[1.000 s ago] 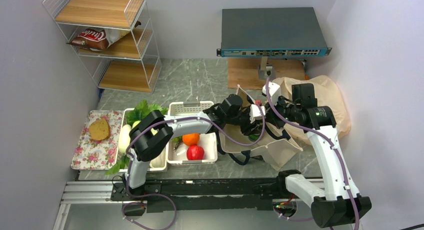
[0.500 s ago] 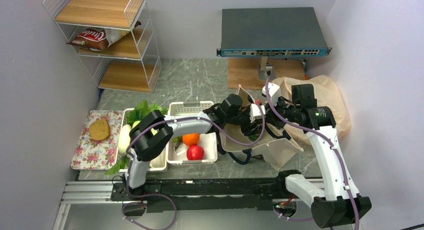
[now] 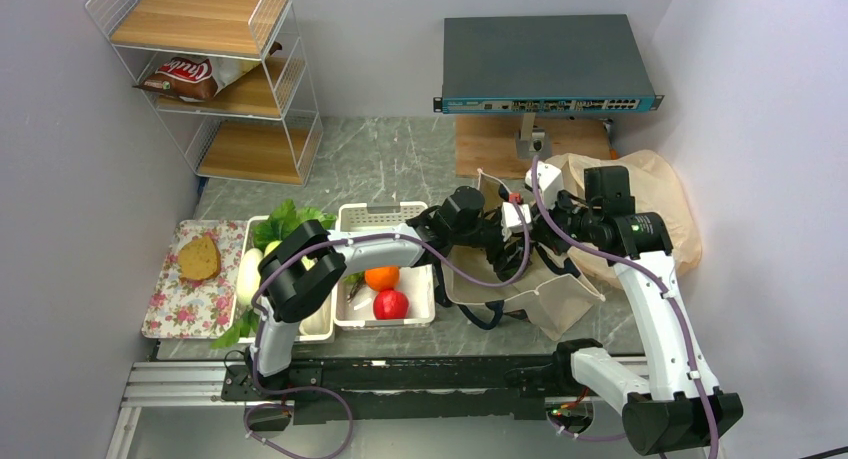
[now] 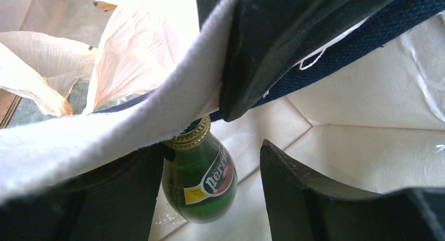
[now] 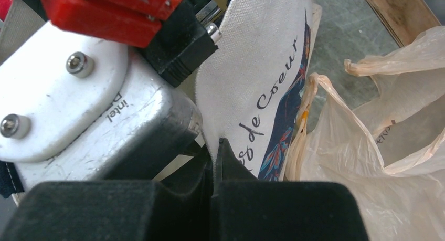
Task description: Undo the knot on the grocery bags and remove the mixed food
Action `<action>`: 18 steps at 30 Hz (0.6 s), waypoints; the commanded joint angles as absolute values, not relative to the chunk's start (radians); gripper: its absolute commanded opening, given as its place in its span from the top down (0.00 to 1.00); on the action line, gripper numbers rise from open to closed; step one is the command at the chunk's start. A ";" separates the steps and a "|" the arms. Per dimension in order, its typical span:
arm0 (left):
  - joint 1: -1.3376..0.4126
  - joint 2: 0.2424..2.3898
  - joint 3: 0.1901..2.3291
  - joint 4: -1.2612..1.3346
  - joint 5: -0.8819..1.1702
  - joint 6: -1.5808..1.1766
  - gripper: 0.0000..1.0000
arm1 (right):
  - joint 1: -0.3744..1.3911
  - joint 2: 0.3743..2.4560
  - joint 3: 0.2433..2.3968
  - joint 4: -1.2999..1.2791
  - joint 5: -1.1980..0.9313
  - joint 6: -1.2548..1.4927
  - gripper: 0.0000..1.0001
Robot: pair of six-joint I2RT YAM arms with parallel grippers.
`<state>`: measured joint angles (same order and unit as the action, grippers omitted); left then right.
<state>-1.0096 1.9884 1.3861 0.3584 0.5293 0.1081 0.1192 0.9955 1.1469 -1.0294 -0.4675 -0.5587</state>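
My left gripper was inside the tote, jaws well apart and empty, with the green bottle below them. The right gripper was clamped tight on the tote's rim. The plastic bag lay just behind the tote, near the right wall, on the grey marble table. A wire shelf stood in the far left corner. Bread, an orange and an apple sat at the left.

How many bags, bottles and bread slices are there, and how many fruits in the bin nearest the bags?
Bags: 2 (tote, plastic bag)
Bottles: 1 (bottle)
Bread slices: 1 (bread)
Fruits: 2 (orange, apple)
Total: 6
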 commanded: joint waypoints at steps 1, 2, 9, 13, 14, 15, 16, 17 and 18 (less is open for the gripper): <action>-1.024 1.953 1.430 0.514 0.522 0.063 0.31 | 0.126 1.001 1.170 -1.080 -0.478 -0.565 1.00; -1.026 1.957 1.437 0.514 0.517 0.059 0.32 | 0.127 1.002 1.171 -1.080 -0.479 -0.563 1.00; -1.037 1.993 1.477 0.506 0.476 0.012 0.32 | 0.127 0.998 1.182 -1.083 -0.489 -0.554 1.00; -1.041 2.010 1.485 0.503 0.414 0.007 0.33 | 0.127 0.991 1.173 -1.079 -0.494 -0.544 1.00; -1.042 2.012 1.488 0.505 0.393 -0.028 0.33 | 0.127 0.989 1.171 -1.078 -0.495 -0.541 1.00; -1.042 2.017 1.494 0.506 0.369 -0.040 0.33 | 0.127 0.988 1.172 -1.078 -0.497 -0.539 1.00; -1.042 2.023 1.502 0.506 0.346 -0.053 0.33 | 0.127 0.988 1.173 -1.081 -0.498 -0.537 1.00; -1.043 2.029 1.510 0.509 0.326 -0.066 0.34 | 0.127 0.988 1.177 -1.082 -0.499 -0.535 1.00; -1.042 2.036 1.520 0.512 0.315 -0.076 0.35 | 0.127 0.989 1.179 -1.084 -0.501 -0.534 1.00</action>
<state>-1.0222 2.0136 1.4185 0.4026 0.4511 0.0193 0.1020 0.9943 1.1664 -1.0119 -0.4229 -0.5430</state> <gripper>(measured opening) 0.664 0.009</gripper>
